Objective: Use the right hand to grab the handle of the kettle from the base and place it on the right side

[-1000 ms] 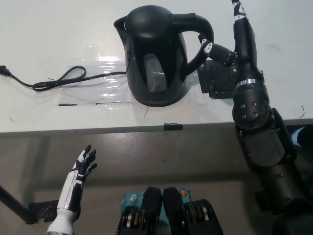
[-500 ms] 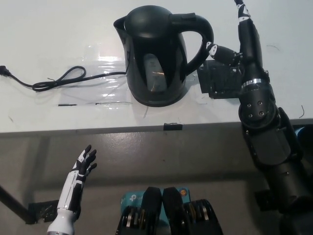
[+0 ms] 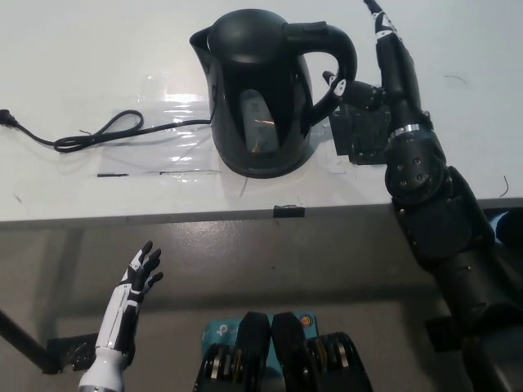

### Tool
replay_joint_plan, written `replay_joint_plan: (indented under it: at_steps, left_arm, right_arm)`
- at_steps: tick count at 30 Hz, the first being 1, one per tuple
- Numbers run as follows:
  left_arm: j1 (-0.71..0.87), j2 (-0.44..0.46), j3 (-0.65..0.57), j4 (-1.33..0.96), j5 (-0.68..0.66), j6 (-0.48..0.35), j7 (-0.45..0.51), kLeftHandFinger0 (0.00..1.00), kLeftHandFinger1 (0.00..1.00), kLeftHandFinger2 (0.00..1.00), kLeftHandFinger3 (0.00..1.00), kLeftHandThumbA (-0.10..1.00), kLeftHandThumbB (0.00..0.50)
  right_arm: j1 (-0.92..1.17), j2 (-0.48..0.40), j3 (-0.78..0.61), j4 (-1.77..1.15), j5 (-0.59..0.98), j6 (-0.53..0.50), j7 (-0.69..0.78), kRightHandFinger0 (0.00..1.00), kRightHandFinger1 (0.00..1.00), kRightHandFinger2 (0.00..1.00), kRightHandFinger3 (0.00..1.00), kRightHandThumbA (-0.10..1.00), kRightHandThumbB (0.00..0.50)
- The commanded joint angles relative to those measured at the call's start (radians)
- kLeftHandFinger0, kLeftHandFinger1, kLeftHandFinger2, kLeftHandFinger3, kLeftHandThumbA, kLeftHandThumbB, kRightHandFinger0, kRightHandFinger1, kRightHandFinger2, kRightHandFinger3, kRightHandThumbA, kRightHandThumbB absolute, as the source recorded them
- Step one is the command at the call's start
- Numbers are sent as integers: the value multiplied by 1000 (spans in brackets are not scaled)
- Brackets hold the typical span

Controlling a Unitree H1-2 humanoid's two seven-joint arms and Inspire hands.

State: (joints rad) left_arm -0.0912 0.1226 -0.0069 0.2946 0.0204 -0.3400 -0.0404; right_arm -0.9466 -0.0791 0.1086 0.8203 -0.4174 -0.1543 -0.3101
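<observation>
The kettle (image 3: 265, 94) stands upright on the white worktop (image 3: 82, 65), its handle (image 3: 335, 61) arching towards the black right robot hand (image 3: 359, 91). That hand sits just beside the handle's lower end, kettle to its left; whether it grips yet, I cannot tell. The white left robot hand (image 3: 135, 286) rests well apart, below the worktop edge, fingers spread.

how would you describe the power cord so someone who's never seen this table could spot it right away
Start at the white table and find the big black kettle near its middle. From the kettle's bottom, on the robot's left side, a thin black cord runs along the tabletop toward the left edge. It is the only long, wavy line there, with one loop partway along.
</observation>
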Motion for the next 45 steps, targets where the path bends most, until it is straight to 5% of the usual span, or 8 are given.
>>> replay_joint_plan:
  at_steps: [1, 11, 21, 23, 24, 25, 32, 45]
  left_arm:
    - [-19, 11, -3, -33, 0, -25, -16, 960, 1000, 1000, 1000, 1000, 500]
    - [-17, 12, -4, -32, -6, -30, -20, 954, 1000, 1000, 1000, 1000, 500]
    - [-19, 6, 0, -42, -32, -20, -32, 945, 1000, 1000, 1000, 1000, 500]
    - [-20, 6, 0, -41, -32, -21, -34, 943, 1000, 1000, 1000, 1000, 500]
    - [-17, 4, -1, -42, -29, -24, -34, 944, 1000, 1000, 1000, 1000, 500]
    - [-19, 5, -1, -44, -29, -21, -36, 945, 1000, 1000, 1000, 1000, 500]
    - [-36, 9, 5, -46, -48, -19, -54, 951, 1000, 1000, 1000, 1000, 490]
    - [-34, 13, 8, -40, -42, -26, -51, 952, 1000, 1000, 1000, 1000, 485]
  right_arm:
    - [-82, 2, 12, 7, 1, -64, -36, 1000, 1000, 1000, 1000, 807, 403]
    - [-151, -16, 87, 132, -75, -75, -115, 1000, 1000, 1000, 1000, 798, 407]
    - [-246, -9, 181, 302, -137, -88, -284, 1000, 1000, 1000, 1000, 155, 287]
    - [-271, -4, 203, 350, -152, -86, -339, 518, 604, 689, 765, -94, 261]
    - [-278, -5, 221, 361, -170, -75, -360, 53, 110, 268, 324, -100, 244]
    - [-286, -7, 246, 376, -192, -70, -387, 2, 10, 207, 224, -100, 234]
    - [-314, -5, 295, 447, -185, -110, -415, 0, 161, 631, 479, -100, 176]
    - [-322, 37, 39, 433, 98, -216, -320, 0, 330, 707, 674, -100, 133]
